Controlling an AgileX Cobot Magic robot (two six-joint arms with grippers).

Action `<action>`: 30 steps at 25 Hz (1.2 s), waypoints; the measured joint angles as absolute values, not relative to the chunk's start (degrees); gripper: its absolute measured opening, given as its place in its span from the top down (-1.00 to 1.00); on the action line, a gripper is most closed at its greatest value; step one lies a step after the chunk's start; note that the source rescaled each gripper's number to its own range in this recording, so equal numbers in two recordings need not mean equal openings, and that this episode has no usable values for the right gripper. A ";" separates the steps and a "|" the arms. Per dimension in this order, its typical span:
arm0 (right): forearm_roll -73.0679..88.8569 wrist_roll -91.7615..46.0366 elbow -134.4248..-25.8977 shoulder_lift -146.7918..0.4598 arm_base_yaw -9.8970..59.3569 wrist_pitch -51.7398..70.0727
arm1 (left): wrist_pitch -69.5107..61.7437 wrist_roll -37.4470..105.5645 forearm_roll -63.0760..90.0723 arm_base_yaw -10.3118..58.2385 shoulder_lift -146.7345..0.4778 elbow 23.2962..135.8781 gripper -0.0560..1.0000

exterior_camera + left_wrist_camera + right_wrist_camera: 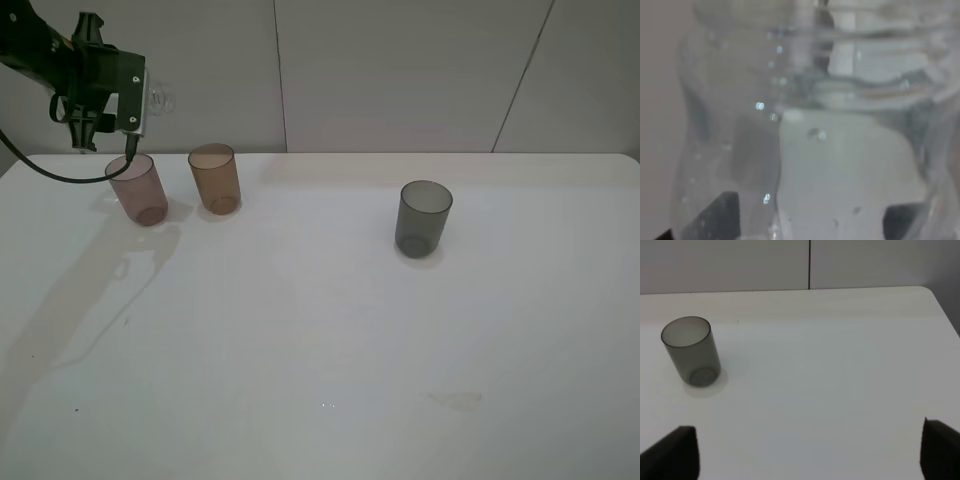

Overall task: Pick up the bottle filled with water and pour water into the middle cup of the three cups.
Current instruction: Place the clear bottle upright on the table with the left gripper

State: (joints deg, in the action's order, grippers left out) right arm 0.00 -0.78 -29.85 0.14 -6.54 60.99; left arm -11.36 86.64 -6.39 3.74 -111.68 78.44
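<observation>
My left gripper [138, 100] is up at the back left, above and behind the pinkish-mauve cup [137, 188], and is shut on the clear bottle [158, 100]. The bottle's neck sticks out to the right of the gripper. In the left wrist view the bottle [805, 125] fills the frame between the dark fingertips [720, 215]. The amber-brown middle cup [215, 178] stands upright just right of the pink one. The smoky grey cup [423, 217] stands apart to the right and also shows in the right wrist view [690, 350]. My right gripper [807, 450] is open and empty over bare table.
The white table [320, 340] has a faint shadow in front of the pink cup and a small stain [456, 400] near the front right. A panelled wall runs behind the table. A black cable [60, 176] hangs from the left arm.
</observation>
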 joint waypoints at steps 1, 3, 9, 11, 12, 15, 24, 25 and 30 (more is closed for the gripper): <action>0.00 -0.78 -29.85 0.14 -6.54 60.99 | -11.28 87.11 -6.39 3.74 -111.77 78.44 0.87; 0.00 -0.78 -29.85 0.14 -6.54 60.99 | -11.10 87.92 -6.39 3.74 -111.98 78.44 0.87; 0.00 -0.78 -29.85 0.14 -6.54 60.99 | -9.14 89.03 -6.39 3.74 -112.04 78.44 0.87; 0.00 -0.78 -29.85 0.14 -6.54 60.99 | -8.32 89.28 -6.44 3.74 -112.09 78.44 0.87; 0.00 -0.78 -29.85 0.14 -6.54 60.99 | -8.03 89.40 -6.58 3.74 -112.08 78.44 0.87; 0.00 -0.78 -29.85 0.14 -6.54 60.99 | -7.39 89.49 -6.82 3.74 -112.60 78.44 0.87; 0.00 -0.78 -29.85 0.14 -6.54 60.99 | -4.83 89.67 -7.83 3.74 -113.62 78.44 0.87; 0.00 -0.78 -29.85 0.14 -6.54 60.99 | -4.77 89.67 -8.05 3.74 -113.62 78.44 0.87; 0.00 -0.78 -29.85 0.14 -6.54 60.99 | -4.65 89.67 -9.60 4.16 -113.62 78.44 0.87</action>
